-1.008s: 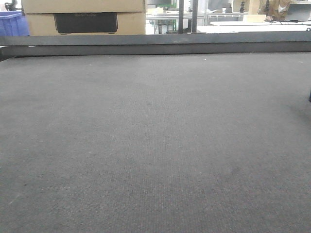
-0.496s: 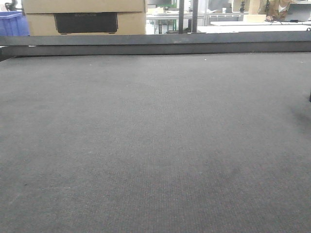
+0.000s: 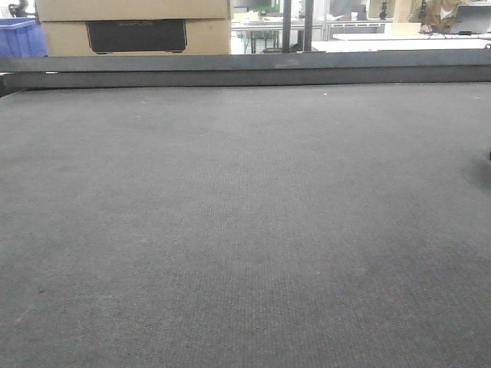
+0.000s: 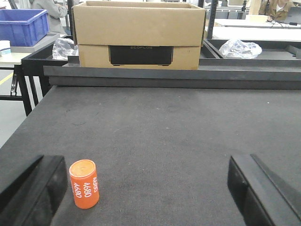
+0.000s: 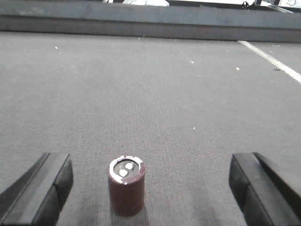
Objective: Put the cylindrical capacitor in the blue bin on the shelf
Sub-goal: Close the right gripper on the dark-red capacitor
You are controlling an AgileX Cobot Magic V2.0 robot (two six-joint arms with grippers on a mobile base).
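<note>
The cylindrical capacitor [image 5: 127,186], dark maroon with two silver terminals on top, stands upright on the dark grey felt tabletop [image 5: 150,94]. My right gripper [image 5: 150,186] is open, with the capacitor between its fingers, nearer the left one and touching neither. My left gripper [image 4: 148,190] is open and empty. An orange cylinder marked 4680 [image 4: 84,184] stands just inside its left finger [image 4: 33,188]. The blue bin [image 4: 21,26] sits on a side table at the far left and also shows in the front view [image 3: 19,37]. The stainless steel shelf is out of view.
A cardboard box [image 4: 138,35] stands behind the table's raised dark back rail [image 4: 174,75]; it also shows in the front view [image 3: 134,27]. Crumpled plastic bags [image 4: 240,48] lie in dark trays beyond the rail. The front view shows bare felt [image 3: 245,230].
</note>
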